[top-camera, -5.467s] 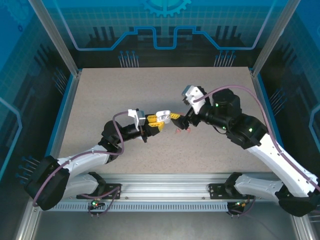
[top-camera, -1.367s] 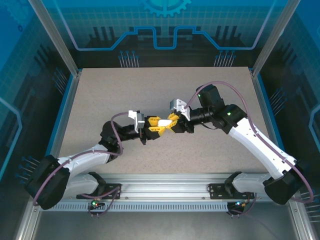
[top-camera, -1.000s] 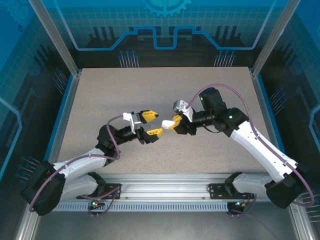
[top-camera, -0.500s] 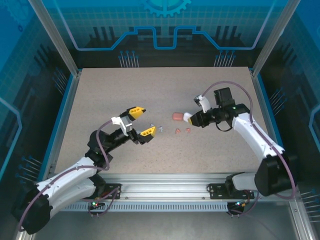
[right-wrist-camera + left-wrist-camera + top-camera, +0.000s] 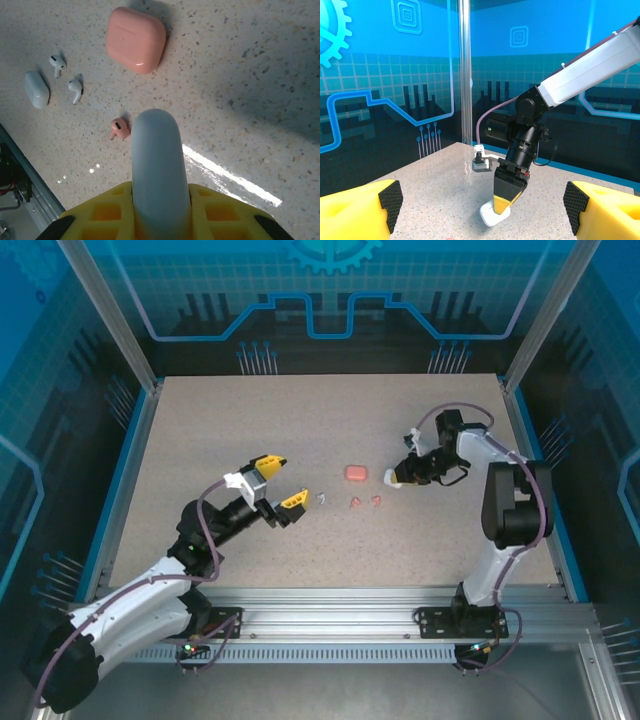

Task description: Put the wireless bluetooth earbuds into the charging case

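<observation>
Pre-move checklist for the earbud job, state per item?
1. Right gripper has a firm hold on the white case: ok, the fingers are clamped on both sides.
2. Left gripper is open and empty: ok.
3. Lid of the held white case is open for loading: cannot tell, it is seen end on.
4. Pink case is open: not ok, the lid is shut.
5. Pink earbud is loose on the table, apart from both cases: ok.
6. White earbuds are free to pick: ok, two lie separate beside a small white oblong piece.
</observation>
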Robot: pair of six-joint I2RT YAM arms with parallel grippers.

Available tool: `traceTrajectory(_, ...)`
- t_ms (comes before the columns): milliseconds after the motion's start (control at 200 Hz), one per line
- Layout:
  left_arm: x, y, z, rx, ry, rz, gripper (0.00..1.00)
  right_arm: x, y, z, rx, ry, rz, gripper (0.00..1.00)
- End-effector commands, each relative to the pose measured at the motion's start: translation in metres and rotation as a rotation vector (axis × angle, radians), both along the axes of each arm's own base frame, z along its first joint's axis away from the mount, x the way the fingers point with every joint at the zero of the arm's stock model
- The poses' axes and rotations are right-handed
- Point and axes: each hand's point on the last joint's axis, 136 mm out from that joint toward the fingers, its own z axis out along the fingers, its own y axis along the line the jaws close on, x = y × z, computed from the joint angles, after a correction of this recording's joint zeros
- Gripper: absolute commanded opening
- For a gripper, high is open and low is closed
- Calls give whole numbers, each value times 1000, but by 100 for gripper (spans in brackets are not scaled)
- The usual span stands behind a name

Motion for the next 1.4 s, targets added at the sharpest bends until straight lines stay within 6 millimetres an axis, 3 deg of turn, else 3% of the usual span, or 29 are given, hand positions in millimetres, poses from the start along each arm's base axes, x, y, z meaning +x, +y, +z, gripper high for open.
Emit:
traceTrajectory(0,1,3,2,0,-12,23,87,3,-2,-3,26,99,-25,20)
traceTrajectory(255,2,3,2,8,-11,25,87,1,-9,-34,-34,180,-20,22)
traceTrajectory(540,2,2,1,12,-6,21,86,-1,-21,-43,-112,182,-32,40)
traceTrajectory(685,3,2,2,15,-6,28,87,0,-37,-41,-220,139,-54,53)
traceTrajectory(1001,9,5,0,8,33,56,89,1,-56,3,-405,-54,-32,66)
traceTrajectory(1156,18,16,-1,-33,51,130,97,2,-43,26,-522,-168,78,70)
traceTrajectory(1341,18,17,-4,-20,72,138,99,12,-21,47,-628,-285,214,87)
traceTrajectory(1371,18,18,-5,-18,75,138,99,14,-17,49,-643,-296,236,98)
traceTrajectory(1396,17,18,-5,-17,75,139,99,16,-14,51,-651,-304,256,100)
